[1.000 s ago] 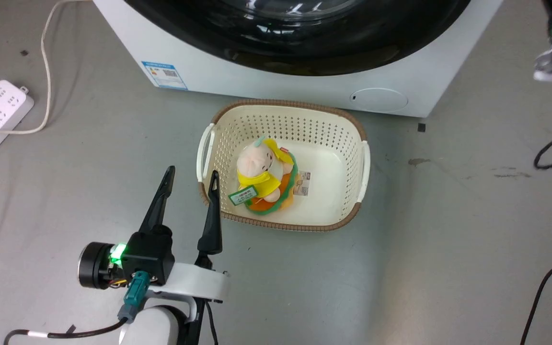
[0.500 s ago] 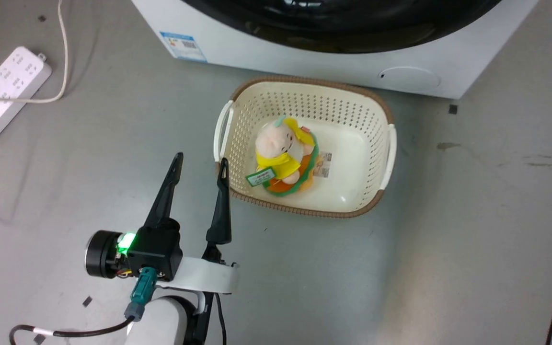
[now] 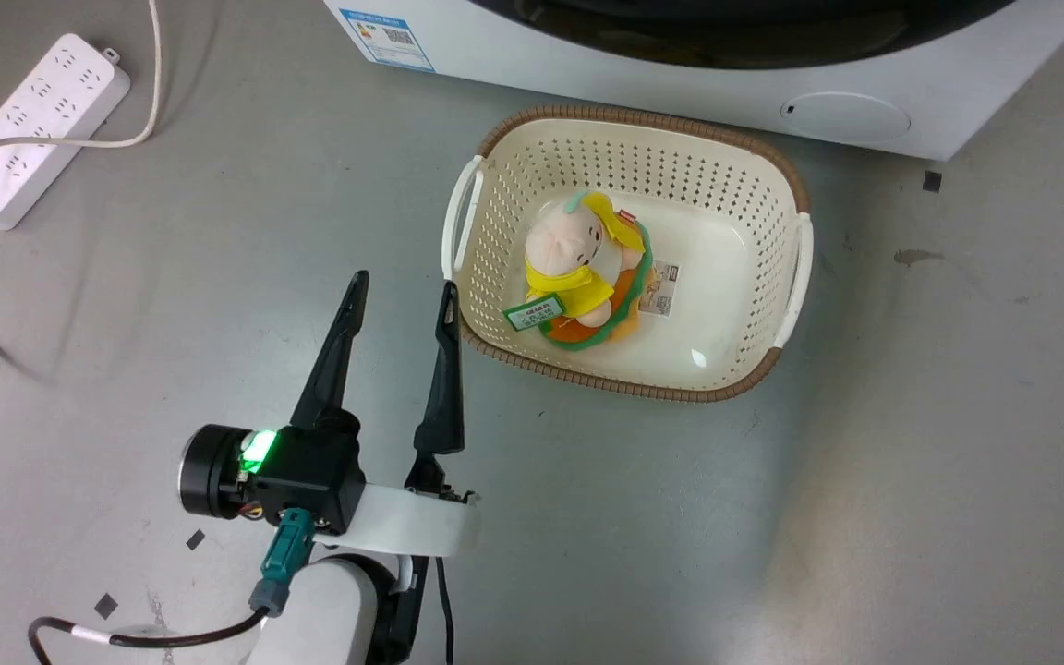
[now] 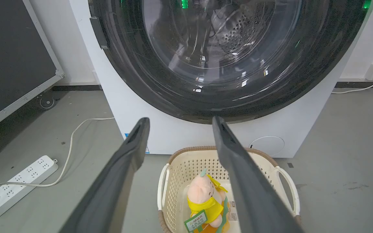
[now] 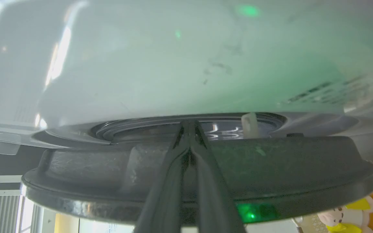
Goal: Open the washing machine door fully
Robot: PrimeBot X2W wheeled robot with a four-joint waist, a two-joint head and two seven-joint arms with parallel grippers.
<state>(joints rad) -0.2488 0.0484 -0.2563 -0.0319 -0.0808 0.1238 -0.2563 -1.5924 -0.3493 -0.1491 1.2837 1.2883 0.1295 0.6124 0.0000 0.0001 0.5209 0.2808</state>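
Left gripper [image 3: 405,283]: fingers spread, holding nothing, poised over the grey floor [image 3: 864,462] just beside the basket [image 3: 643,115], which contains a plush toy [image 3: 578,268]. The washing machine door [image 4: 134,71] stands behind the basket, spanning nearly the machine's width. Right gripper [image 5: 189,124]: fingertips pressed together, lying across the door's dark rim, with the tips at the narrow gap between the door and the white front panel [image 5: 173,64].

glossy glass-centred washing machine door [image 4: 225,48], smooth plastic basket [image 3: 587,157]; plush cloth toy [image 3: 574,268]
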